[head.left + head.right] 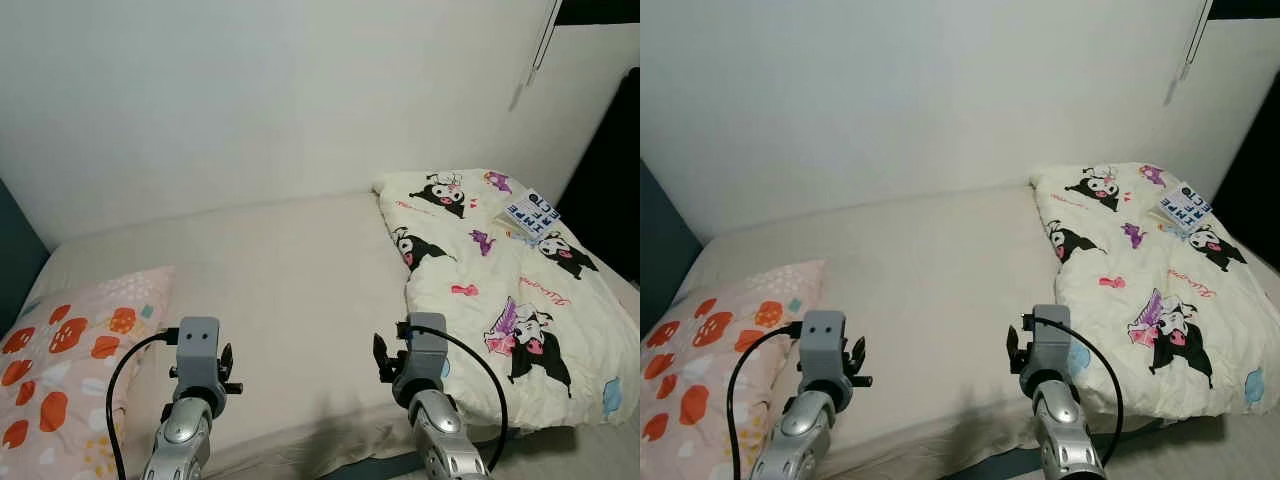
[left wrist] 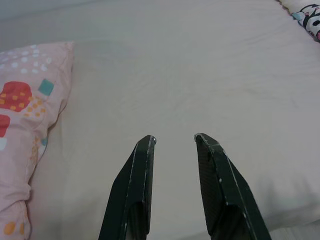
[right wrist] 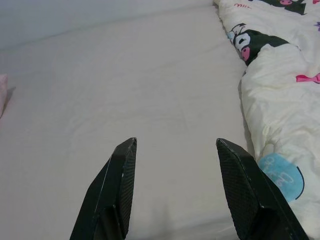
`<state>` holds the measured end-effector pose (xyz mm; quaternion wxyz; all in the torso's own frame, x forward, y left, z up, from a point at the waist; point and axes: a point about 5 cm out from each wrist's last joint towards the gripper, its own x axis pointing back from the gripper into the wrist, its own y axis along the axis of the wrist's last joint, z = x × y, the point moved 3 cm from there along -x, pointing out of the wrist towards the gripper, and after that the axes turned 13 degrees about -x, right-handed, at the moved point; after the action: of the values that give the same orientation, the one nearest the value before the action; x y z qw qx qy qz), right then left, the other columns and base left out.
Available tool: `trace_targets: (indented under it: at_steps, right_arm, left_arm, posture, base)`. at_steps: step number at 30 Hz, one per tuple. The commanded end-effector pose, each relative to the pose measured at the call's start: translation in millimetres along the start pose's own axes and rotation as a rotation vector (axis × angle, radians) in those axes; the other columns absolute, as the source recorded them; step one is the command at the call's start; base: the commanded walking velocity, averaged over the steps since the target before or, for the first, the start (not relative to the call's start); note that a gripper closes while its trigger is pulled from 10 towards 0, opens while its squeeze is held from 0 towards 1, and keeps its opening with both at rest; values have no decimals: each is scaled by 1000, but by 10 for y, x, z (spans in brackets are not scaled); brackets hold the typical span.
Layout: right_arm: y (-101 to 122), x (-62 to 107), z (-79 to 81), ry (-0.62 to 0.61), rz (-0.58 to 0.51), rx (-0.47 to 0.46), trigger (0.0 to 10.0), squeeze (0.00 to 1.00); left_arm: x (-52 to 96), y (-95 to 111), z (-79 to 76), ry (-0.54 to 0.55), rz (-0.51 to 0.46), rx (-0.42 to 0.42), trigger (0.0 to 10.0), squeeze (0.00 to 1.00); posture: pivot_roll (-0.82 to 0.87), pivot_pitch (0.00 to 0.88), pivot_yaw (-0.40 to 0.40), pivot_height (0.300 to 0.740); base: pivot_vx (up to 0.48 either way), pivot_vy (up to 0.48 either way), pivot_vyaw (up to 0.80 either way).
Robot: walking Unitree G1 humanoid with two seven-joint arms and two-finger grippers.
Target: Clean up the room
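Observation:
A bed with a cream sheet lies before me against a white wall. A folded cream quilt with cartoon prints covers its right side, and a book rests on the quilt's far part. A pink pillow with red shapes lies at the left. My left gripper hovers open over the bare sheet beside the pillow. My right gripper is open too, over the sheet next to the quilt's edge. Both wrists are held low at the bed's near edge.
A dark headboard or panel stands at the far left. A cord hangs on the wall at the upper right, beside a dark opening. The middle of the mattress is bare sheet.

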<state>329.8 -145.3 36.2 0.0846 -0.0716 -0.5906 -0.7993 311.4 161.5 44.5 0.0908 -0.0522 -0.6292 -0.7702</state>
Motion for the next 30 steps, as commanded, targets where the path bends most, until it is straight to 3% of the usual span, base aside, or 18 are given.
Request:
trace_targets:
  at_steps: [1, 14, 16, 17, 19, 24, 30]
  right_arm:
    - [-15, -10, 6, 2, 4, 4, 10000, 0]
    - [-25, -12, -7, 6, 11, 24, 10000, 0]
    - [-34, -6, -18, 11, 11, 72, 10000, 0]
    - [-25, 6, -41, 9, -7, 140, 10000, 0]
    - [14, 43, -107, -4, -53, 180, 10000, 0]
    - [-7, 88, -200, -38, -54, 114, 10000, 0]
    - [-117, 114, -177, -21, -3, 97, 10000, 0]
  left_arm:
    - [7, -22, 41, 15, 3, -11, 10000, 0]
    - [34, -106, 10, -12, 21, -54, 10000, 0]
    - [35, -153, 10, -18, 31, -69, 10000, 0]
    - [42, -241, 34, -16, 58, -86, 10000, 0]
    - [73, -358, 137, 24, 83, -89, 10000, 0]
    - [112, -400, 242, 71, 94, -46, 10000, 0]
    - [138, -420, 112, -4, 98, -66, 10000, 0]
  posture:
    - [-3, 43, -8, 740]
    - [-4, 48, -10, 740]
    - [-4, 42, -11, 740]
    - [-9, 43, -11, 740]
    - [-9, 42, -11, 740]
    - [-11, 42, -11, 740]
    - [-10, 41, -12, 740]
  base:
    - [0, 0, 0]
    - [0, 0, 0]
    - [0, 0, 0]
    - [0, 0, 0]
    - [0, 0, 0]
    - [0, 0, 0]
    - [0, 0, 0]
